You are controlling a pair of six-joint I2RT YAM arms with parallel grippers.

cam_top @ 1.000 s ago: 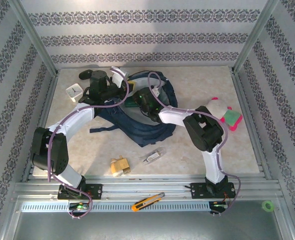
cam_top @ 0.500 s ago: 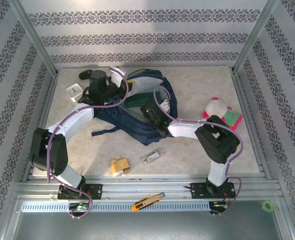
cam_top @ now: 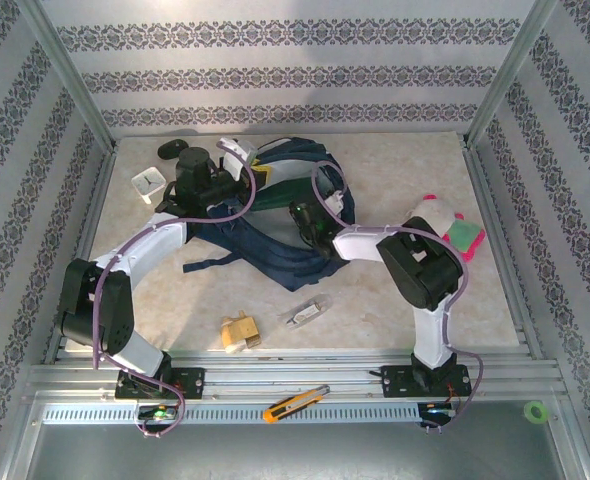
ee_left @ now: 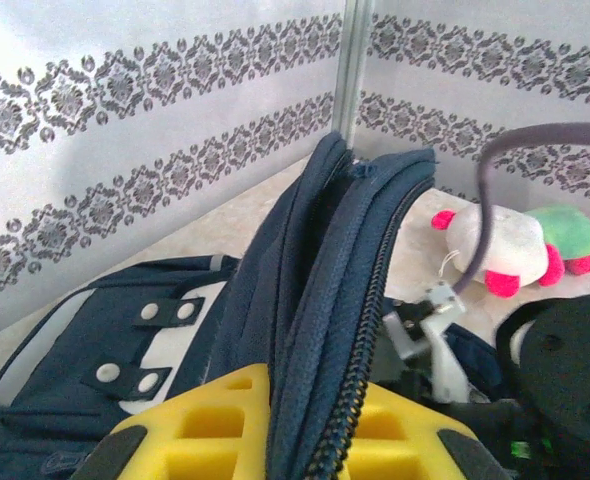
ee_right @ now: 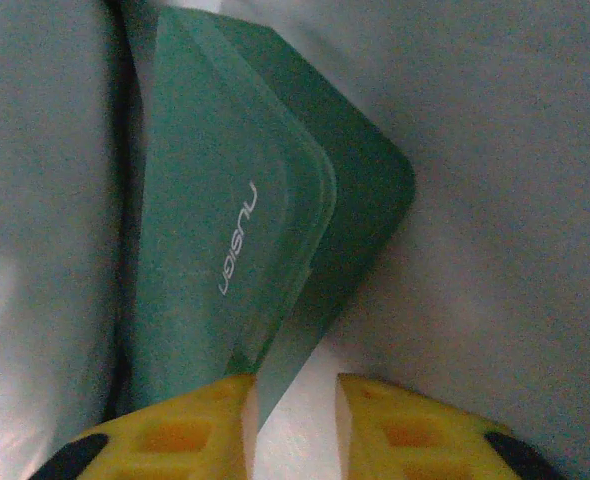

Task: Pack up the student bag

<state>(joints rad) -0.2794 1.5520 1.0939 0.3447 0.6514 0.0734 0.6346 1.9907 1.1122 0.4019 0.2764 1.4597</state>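
The student bag (cam_top: 275,250), dark navy, lies at the table's middle back with its mouth held up. My left gripper (cam_top: 243,172) is shut on the bag's zippered edge (ee_left: 345,260), and the fabric runs up between its yellow fingers (ee_left: 205,420). My right gripper (cam_top: 300,215) reaches into the bag's opening. In the right wrist view a green case (ee_right: 225,230) with white lettering lies against the pale lining. The right gripper (ee_right: 295,430) stands open, with the case's lower corner beside its left finger (ee_right: 190,430).
A pink, white and green plush toy (cam_top: 445,225) sits right of the bag, also the plush toy (ee_left: 505,245) beyond the zipper. A white cube (cam_top: 148,182) and a black object (cam_top: 170,150) lie back left. Tan blocks (cam_top: 240,332), a clear packet (cam_top: 307,313) and an orange knife (cam_top: 295,403) lie in front.
The left gripper has kept holding the bag's edge up. The right gripper pulled back towards the front, then pushed in again, with the green case now deeper in the opening.
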